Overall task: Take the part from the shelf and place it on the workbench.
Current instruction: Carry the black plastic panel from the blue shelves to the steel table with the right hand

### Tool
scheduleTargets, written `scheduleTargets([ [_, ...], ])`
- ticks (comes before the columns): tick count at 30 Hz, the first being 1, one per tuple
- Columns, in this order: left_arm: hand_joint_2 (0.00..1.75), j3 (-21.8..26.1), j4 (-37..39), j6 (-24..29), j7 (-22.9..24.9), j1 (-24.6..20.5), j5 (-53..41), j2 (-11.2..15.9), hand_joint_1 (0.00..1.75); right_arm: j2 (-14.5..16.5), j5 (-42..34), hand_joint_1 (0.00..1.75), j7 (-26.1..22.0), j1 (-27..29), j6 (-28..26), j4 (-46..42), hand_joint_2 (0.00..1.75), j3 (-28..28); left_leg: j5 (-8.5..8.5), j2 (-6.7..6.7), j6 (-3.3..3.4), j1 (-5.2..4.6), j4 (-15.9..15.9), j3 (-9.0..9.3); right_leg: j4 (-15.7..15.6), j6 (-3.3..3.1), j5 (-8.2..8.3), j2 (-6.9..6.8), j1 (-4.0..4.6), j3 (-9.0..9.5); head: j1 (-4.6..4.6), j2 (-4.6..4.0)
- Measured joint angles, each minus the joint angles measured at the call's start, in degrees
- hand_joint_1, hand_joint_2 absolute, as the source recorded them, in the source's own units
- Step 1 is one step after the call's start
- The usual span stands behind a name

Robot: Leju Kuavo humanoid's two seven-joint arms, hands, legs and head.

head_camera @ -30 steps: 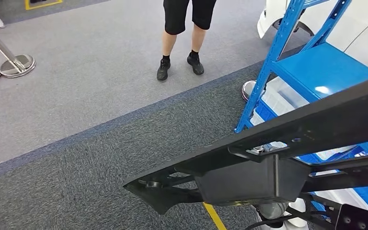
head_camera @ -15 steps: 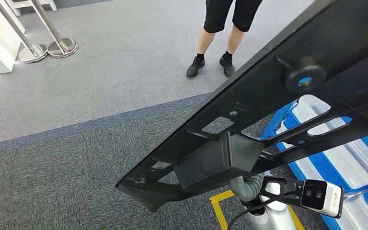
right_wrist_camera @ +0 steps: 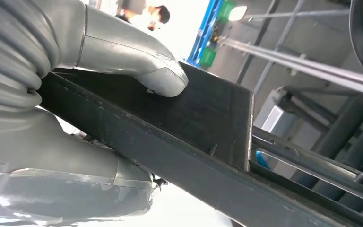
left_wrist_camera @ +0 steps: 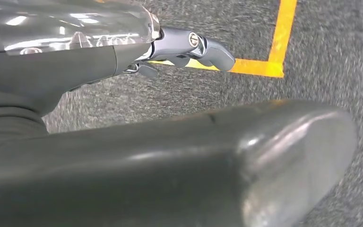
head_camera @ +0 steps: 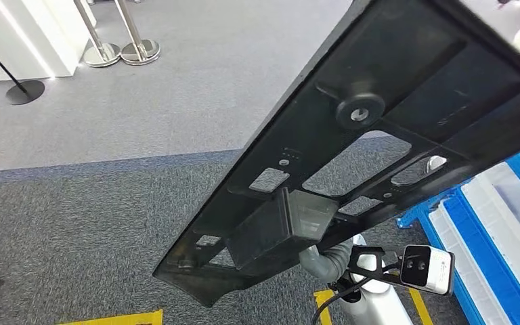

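The part (head_camera: 352, 156) is a long black plastic panel with cut-outs, a round boss and a box-shaped block on its underside. It slants across the head view from lower left to upper right, lifted above the carpet. My right hand (right_wrist_camera: 75, 94) grips it at the box block (right_wrist_camera: 208, 118), thumb (right_wrist_camera: 137, 61) pressed on the block's flat face. In the head view its grey wrist (head_camera: 325, 261) shows under the panel, the fingers hidden. My left hand (left_wrist_camera: 170, 156) hangs over the floor holding nothing, its dark fingers (left_wrist_camera: 194, 45) loosely bent and apart from the thumb.
The blue shelf (head_camera: 447, 230) with white bins (head_camera: 494, 223) stands at the right edge. Chrome stanchion bases (head_camera: 122, 51) and a black round base (head_camera: 24, 91) sit far left by a white wall. Yellow floor tape (head_camera: 108, 318) marks the dark carpet; lighter carpet lies beyond.
The whole view has swung left: the shelf and the person's legs slid off to the right and the stanchions came in. The part now tilts up steeper, still in my right hand.
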Motion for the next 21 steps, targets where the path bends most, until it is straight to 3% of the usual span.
scheduleTargets([
  [1, 0.0, 0.2, 0.0, 0.2, -0.1, 0.0, 0.1, 0.0, 0.0, -0.1, -0.1, 1.75, 0.0, 0.0, 0.0, 0.2, 1.75, 0.1, -0.05, -0.62, -0.37, 0.07, 0.2, -0.35, -1.3, -0.12, 0.14, 0.97, -0.01, 0.45, 0.0, 0.0],
  [2, 0.0, 0.4, 0.0, 0.6, -0.2, 0.0, 0.2, 0.1, 0.0, -0.1, -0.2, 1.75, 0.0, 0.0, 0.1, 0.3, 1.75, 0.1, 0.01, -1.26, -0.78, 0.17, 0.3, -0.63, -1.4, -0.32, -0.05, 1.0, 0.14, 0.5, -0.01, 0.0],
  [3, 0.0, 0.6, 0.0, 1.0, -0.3, 0.2, 0.2, 0.2, 0.0, -0.2, -0.2, 1.75, 0.0, -0.1, 0.3, 0.4, 1.75, 0.2, 0.08, -1.85, -1.17, 0.35, 0.1, -0.8, -1.5, -0.66, 0.0, 0.32, 0.21, 0.55, -0.01, 0.0],
  [4, 0.0, 0.8, 0.0, 1.6, -0.2, 0.4, 0.3, 0.3, 0.0, -0.2, -0.2, 1.75, 0.0, -0.1, 0.6, 0.4, 1.75, 0.2, -0.02, -1.55, -1.49, 0.45, 0.3, -0.88, -1.8, -1.06, 0.06, -0.37, 0.27, 0.78, -0.01, 0.0],
  [6, 0.0, 1.1, 0.0, 3.1, 0.5, 0.6, 0.4, 1.0, 0.0, -0.2, -0.1, 1.75, 0.0, 0.0, 0.9, 0.3, 1.75, 0.2, -1.68, 1.28, -1.93, 0.36, 3.2, -2.16, -2.3, -1.91, 0.1, -1.96, 0.28, 1.36, -0.02, 0.0],
  [8, 0.0, 1.7, 0.0, 4.4, 1.4, 0.6, 0.8, 2.2, 0.0, -0.4, 0.0, 1.75, -0.1, 0.4, 1.0, 0.1, 1.75, 0.2, -5.27, 4.49, -2.22, 0.31, 10.5, -5.63, -2.4, -2.49, -0.12, -3.72, 0.68, 1.71, -0.02, 0.0],
  [10, 0.0, 2.2, -0.1, 5.2, 2.5, 0.7, 1.0, 3.4, 0.0, -0.6, 0.1, 1.75, 0.0, 1.0, 1.0, -0.1, 1.75, 0.1, -7.32, 5.31, -2.41, 0.39, 16.5, -8.67, -2.4, -2.67, -0.39, -5.41, 0.98, 1.88, -0.02, 0.0],
  [11, 0.0, 2.4, -0.1, 5.4, 3.1, 1.0, 0.9, 4.0, 0.0, -0.7, 0.3, 1.75, 0.0, 1.4, 0.9, -0.3, 1.75, 0.0, -6.77, 5.45, -2.42, 0.39, 16.6, -8.71, -2.4, -2.66, -0.52, -6.16, 1.04, 1.98, -0.02, 0.0],
  [12, 0.0, 2.5, -0.1, 5.5, 3.5, 1.2, 0.9, 4.6, 0.0, -0.8, 0.4, 1.75, 0.0, 1.8, 0.9, -0.6, 1.75, -0.1, -5.24, 5.73, -2.35, 0.39, 14.3, -7.49, -2.4, -2.61, -0.68, -6.85, 1.09, 2.14, -0.02, 0.0],
  [14, 0.0, 2.7, -0.1, 5.5, 4.1, 1.6, 0.8, 5.5, 0.0, -1.0, 0.8, 1.75, 0.0, 2.6, 0.8, -1.4, 1.75, -0.6, -1.77, 7.62, -1.88, 0.11, 6.0, -3.01, -2.4, -2.31, -1.11, -8.16, 1.29, 2.64, -0.02, 0.0],
  [16, 0.0, 2.9, -0.1, 5.3, 4.3, 1.7, 0.6, 6.1, 0.0, -1.1, 1.1, 1.75, 0.0, 3.6, 0.8, -2.3, 1.75, -1.1, -0.47, 9.03, -0.97, -0.4, 0.9, -0.33, -2.3, -1.81, -1.52, -9.31, 1.58, 3.02, -0.01, 0.0],
  [19, 0.0, 3.3, -0.1, 4.8, 4.2, 2.2, 0.2, 6.4, 0.0, -1.2, 1.4, 1.75, 0.0, 5.0, 0.7, -3.5, 1.75, -1.9, -0.52, 7.77, 0.18, -0.61, 0.2, -0.17, -2.2, -0.92, -1.97, -10.21, 1.59, 3.37, 0.0, 0.0],
  [21, 0.0, 3.4, -0.1, 4.5, 4.0, 2.4, 0.0, 6.5, 0.0, -1.4, 1.7, 1.75, -0.1, 5.6, 0.7, -4.2, 1.75, -2.4, -0.27, 6.74, 0.78, -0.35, -0.3, 0.09, -0.1, -0.35, -3.5, -8.03, 1.34, 2.58, -0.01, 0.0],
])
